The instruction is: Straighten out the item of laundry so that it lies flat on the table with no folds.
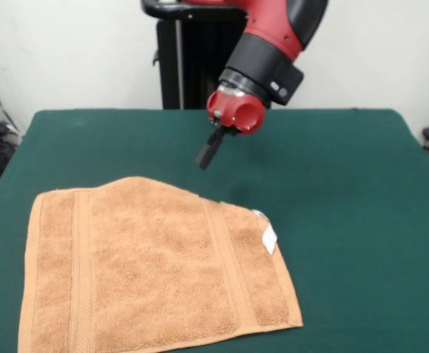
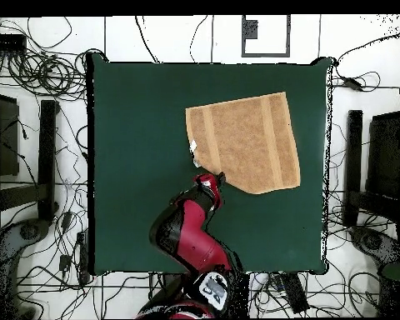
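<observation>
The orange-tan towel (image 1: 156, 272) lies spread on the dark green table (image 1: 347, 184), at the front left in the front view. Its stripe bands run front to back. The far right corner looks turned under, which leaves a slanted far edge, and the white tag (image 1: 269, 238) shows there. The gripper (image 1: 208, 153) hangs in the air just beyond that slanted edge, not touching the towel and holding nothing. In the overhead view the towel (image 2: 245, 142) sits at the table's (image 2: 137, 167) upper right, with the gripper (image 2: 213, 179) at its cut-off lower left corner.
The black pedestal (image 1: 189, 66) stands behind the table's far edge. Cables (image 2: 37, 67) and black stands (image 2: 47, 150) cover the floor around the table in the overhead view. The towel's front edge lies close to the table's front edge.
</observation>
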Controlling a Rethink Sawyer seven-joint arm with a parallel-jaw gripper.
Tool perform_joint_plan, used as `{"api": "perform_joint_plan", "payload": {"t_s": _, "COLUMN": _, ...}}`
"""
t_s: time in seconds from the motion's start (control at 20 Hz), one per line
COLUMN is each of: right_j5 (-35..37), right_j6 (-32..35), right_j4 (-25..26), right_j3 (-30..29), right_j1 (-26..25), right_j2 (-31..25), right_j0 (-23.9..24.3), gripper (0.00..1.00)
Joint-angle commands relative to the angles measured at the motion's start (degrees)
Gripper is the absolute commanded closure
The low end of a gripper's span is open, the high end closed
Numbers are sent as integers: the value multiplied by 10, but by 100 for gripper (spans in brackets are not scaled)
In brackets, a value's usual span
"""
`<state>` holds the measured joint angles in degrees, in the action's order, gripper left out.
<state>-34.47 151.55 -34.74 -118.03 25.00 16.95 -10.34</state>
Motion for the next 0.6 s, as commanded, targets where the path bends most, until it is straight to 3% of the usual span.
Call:
{"api": "perform_joint_plan", "payload": {"t_s": 0.05, "right_j5": 58, "right_j6": 130, "right_j4": -58, "right_j3": -29, "right_j1": 6, "right_j2": -64, "right_j0": -19, "gripper": 100}}
{"api": "perform_joint_plan", "payload": {"t_s": 0.3, "right_j5": 43, "right_j6": 141, "right_j4": -45, "right_j3": -32, "right_j1": 4, "right_j2": -74, "right_j0": -9, "gripper": 100}}
{"api": "perform_joint_plan", "payload": {"t_s": 0.35, "right_j5": 39, "right_j6": 143, "right_j4": -45, "right_j3": -32, "right_j1": 2, "right_j2": -74, "right_j0": -9, "gripper": 0}}
{"api": "perform_joint_plan", "payload": {"t_s": 0.6, "right_j5": 32, "right_j6": 147, "right_j4": -39, "right_j3": -34, "right_j1": 0, "right_j2": -75, "right_j0": -8, "gripper": 0}}
